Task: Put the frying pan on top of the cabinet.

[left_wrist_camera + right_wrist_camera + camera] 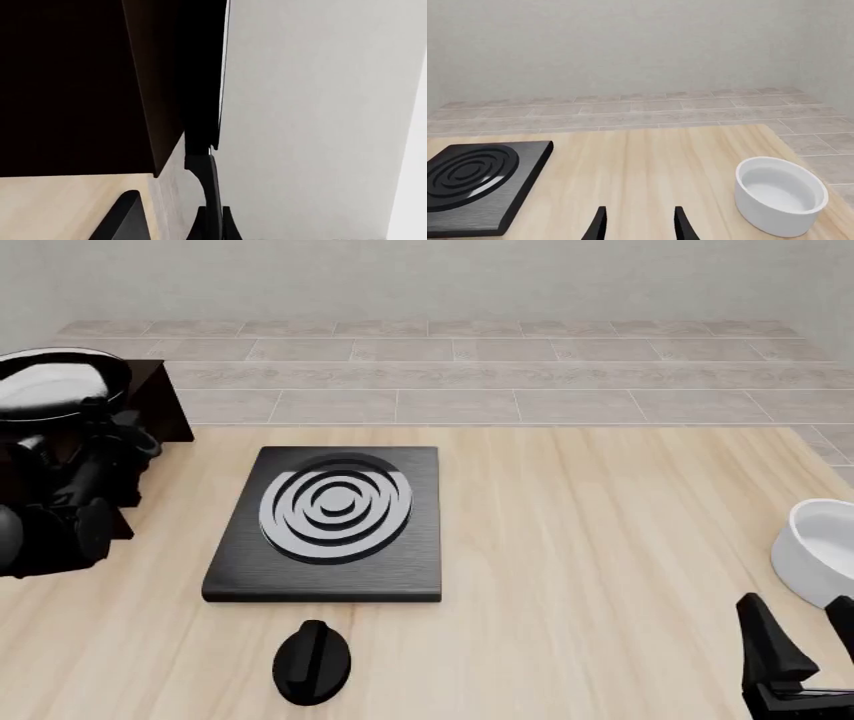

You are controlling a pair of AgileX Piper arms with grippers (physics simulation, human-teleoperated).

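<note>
A black knob lay nearest the camera, in front of the stove plate. The frying pan sat at the far left, over the top of the dark cabinet, its thin handle running back between the fingers of the left gripper, which pinched it. The right gripper hung low at the near right with its fingers spread around nothing, beside the white bowl on the wooden table.
</note>
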